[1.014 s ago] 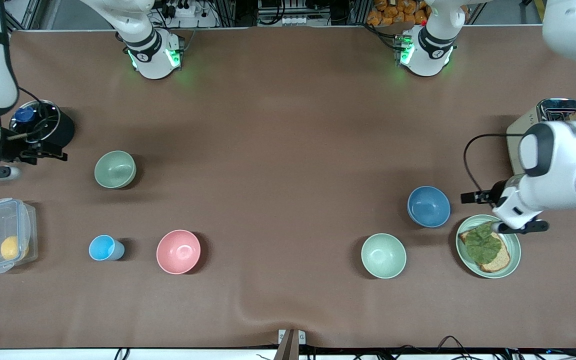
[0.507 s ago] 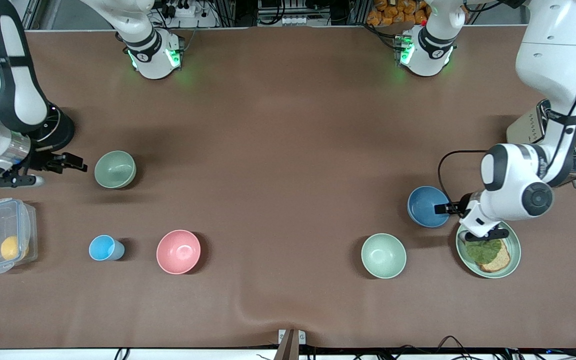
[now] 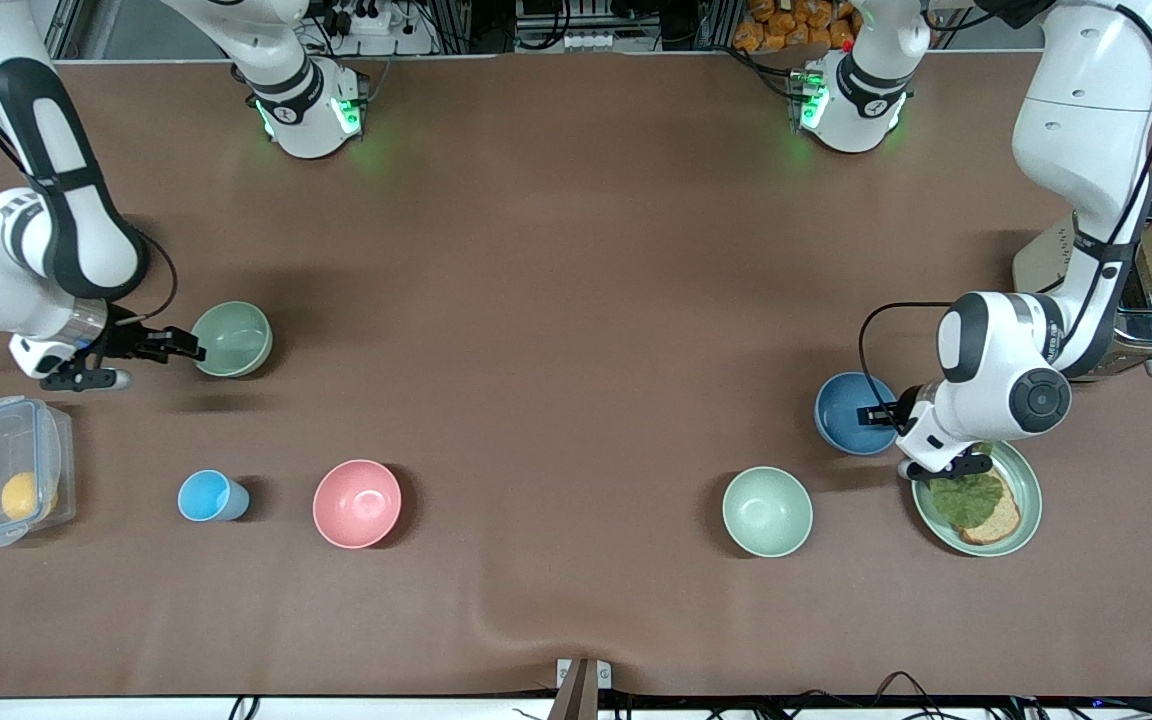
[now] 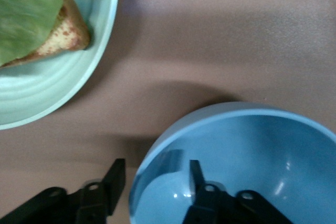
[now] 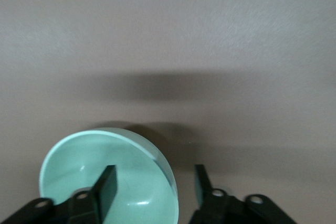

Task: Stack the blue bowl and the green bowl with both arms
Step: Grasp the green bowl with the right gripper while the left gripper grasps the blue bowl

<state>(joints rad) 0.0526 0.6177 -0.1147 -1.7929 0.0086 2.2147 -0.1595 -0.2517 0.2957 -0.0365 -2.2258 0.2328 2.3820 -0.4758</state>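
The blue bowl (image 3: 851, 410) stands upright toward the left arm's end of the table. My left gripper (image 3: 893, 440) is low at the bowl's rim on the plate's side. It is open and straddles the rim (image 4: 156, 169), one finger inside the blue bowl (image 4: 247, 156), one outside, with gaps on both sides. The green bowl (image 3: 233, 338) stands toward the right arm's end. My right gripper (image 3: 164, 364) is open over that bowl's rim (image 5: 154, 174), one finger inside the green bowl (image 5: 100, 166), the other outside it.
A green plate (image 3: 1028, 500) with bread and a leaf lies right beside the blue bowl, and a toaster (image 3: 1151, 300) stands farther from the camera. A paler mint bowl (image 3: 766, 511), a pink bowl (image 3: 356, 503), a light-blue cup (image 3: 208, 496) and a clear lidded box (image 3: 6, 470) stand nearer the camera.
Both arms swung in and down. The left gripper moved from over the plate's edge to the blue bowl's rim. The right gripper came down almost straight to the green bowl's rim.
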